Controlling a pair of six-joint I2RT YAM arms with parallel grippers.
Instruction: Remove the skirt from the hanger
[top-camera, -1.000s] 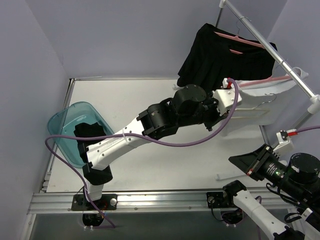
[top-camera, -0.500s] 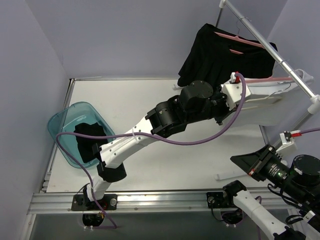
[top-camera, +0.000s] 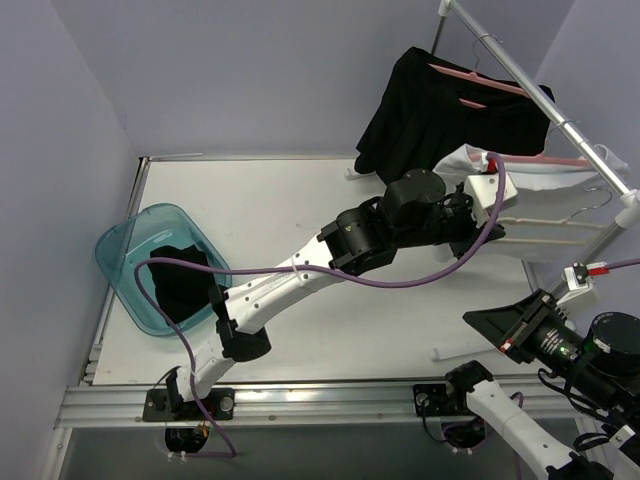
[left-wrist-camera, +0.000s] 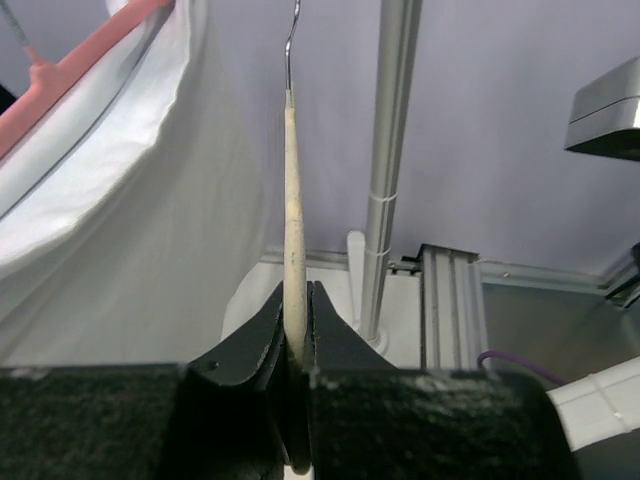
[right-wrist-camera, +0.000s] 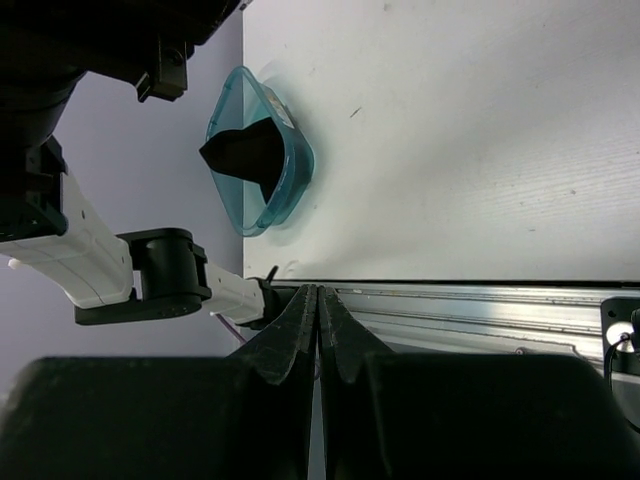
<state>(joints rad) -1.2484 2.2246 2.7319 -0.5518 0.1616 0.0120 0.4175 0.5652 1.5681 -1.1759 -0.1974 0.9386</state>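
Left hand (left-wrist-camera: 297, 305) pinching cream hanger (left-wrist-camera: 292, 180) — white skirt (left-wrist-camera: 120, 210) beside, possibly touching

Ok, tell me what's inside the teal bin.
A black cloth lies crumpled in the bin, covering much of its floor. Anything beneath the cloth is hidden, and the pictures don't show what kind of garment it is.

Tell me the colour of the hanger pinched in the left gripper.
The hanger is pale cream, clearest in the left wrist view.
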